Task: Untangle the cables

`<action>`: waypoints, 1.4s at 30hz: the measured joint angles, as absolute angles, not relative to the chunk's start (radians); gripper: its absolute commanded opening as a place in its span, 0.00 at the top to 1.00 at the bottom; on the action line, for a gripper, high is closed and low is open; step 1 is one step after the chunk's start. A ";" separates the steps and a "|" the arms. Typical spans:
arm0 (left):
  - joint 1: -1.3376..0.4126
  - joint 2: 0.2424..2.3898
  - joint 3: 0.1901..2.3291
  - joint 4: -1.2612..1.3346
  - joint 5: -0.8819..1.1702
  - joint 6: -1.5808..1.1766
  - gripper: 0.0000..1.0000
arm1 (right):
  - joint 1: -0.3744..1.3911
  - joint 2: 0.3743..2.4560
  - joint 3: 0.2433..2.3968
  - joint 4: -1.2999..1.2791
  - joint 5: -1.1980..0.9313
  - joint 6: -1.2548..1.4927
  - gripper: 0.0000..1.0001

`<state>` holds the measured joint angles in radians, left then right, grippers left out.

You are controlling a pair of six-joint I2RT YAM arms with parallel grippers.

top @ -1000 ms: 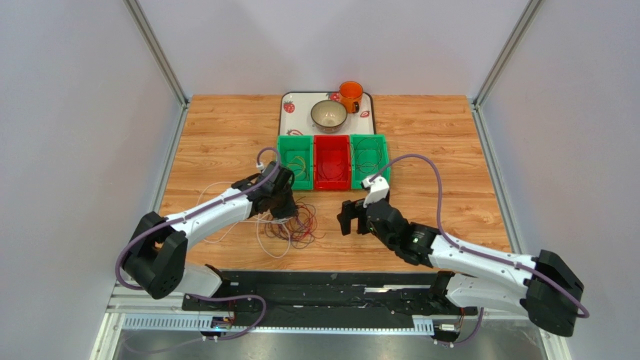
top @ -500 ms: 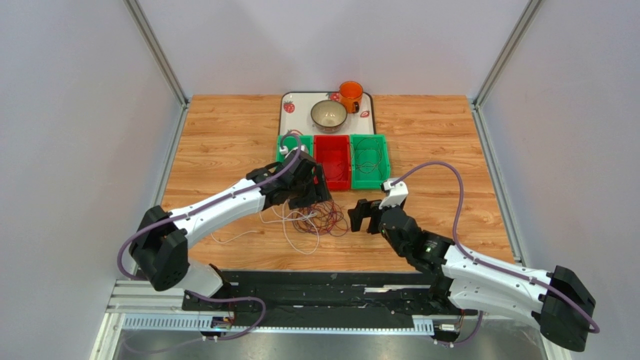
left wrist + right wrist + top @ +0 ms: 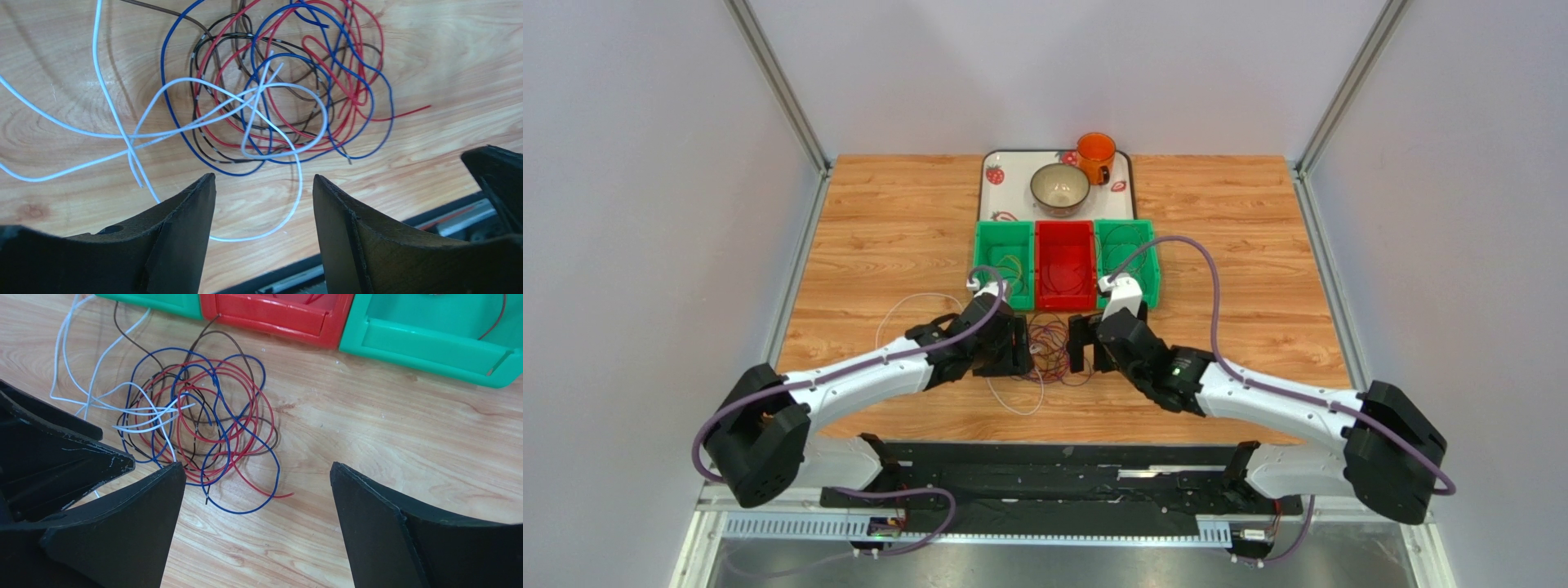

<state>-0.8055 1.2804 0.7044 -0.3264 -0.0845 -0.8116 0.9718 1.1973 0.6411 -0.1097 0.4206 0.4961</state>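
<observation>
Flanking the tangled cables (image 3: 1053, 348) at the middle of the bench (image 3: 891, 233), just nearward of the red bin (image 3: 1064, 265), our left gripper (image 3: 264, 178) and right gripper (image 3: 258, 468) both gape empty; next, we judge, each should pinch one separate strand.

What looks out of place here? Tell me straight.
The cables lie in one knotted heap on the table just in front of the red bin, red, blue, dark and white strands crossing; white loops stray off left. Nothing else stands out.

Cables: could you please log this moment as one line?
cables: tangled on table | left gripper: open, empty | right gripper: open, empty
</observation>
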 measured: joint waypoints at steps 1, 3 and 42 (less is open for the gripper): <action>-0.806 1.282 0.685 -0.300 -0.089 -0.797 0.32 | 0.972 1.217 0.669 -0.146 0.417 0.507 0.08; -0.805 1.279 0.650 -0.242 -0.104 -0.774 0.32 | 0.972 1.252 0.721 -0.223 0.416 0.550 0.11; -0.813 1.346 0.566 -0.017 -0.195 -0.735 0.50 | 0.794 1.681 0.998 -0.508 0.128 0.447 0.51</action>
